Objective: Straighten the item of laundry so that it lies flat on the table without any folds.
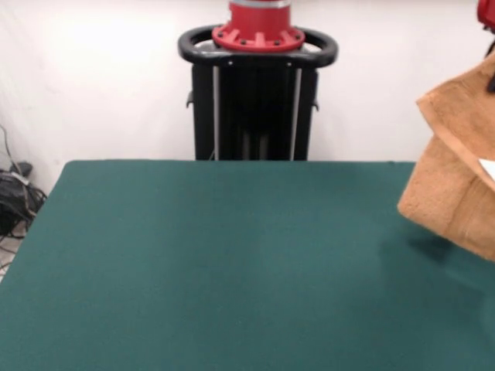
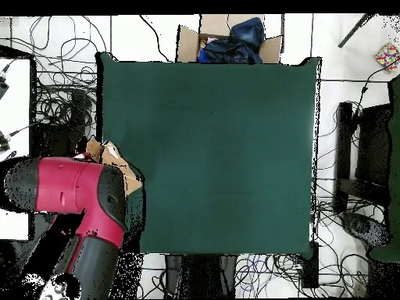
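Observation:
The orange-tan towel [image 1: 456, 185] hangs crumpled in the air above the right side of the dark green table [image 1: 232, 263], partly cut off by the picture's right edge. It casts a shadow on the felt, and a white label shows at its right. My gripper [image 1: 490, 45] is shut on the towel's top; only a dark sliver of it shows at the edge. In the overhead view the red and black arm [image 2: 86, 195] covers the gripper. Only folds of the towel [image 2: 119, 162] stick out at the table's [image 2: 211, 148] left edge.
The black pedestal with its red base [image 1: 257, 93] stands behind the table's far edge. In the overhead view a cardboard box of clothes [image 2: 230, 43] sits beyond the top edge. Cables [image 2: 55, 94] lie on the floor, and black equipment [image 2: 367, 156] stands at the right.

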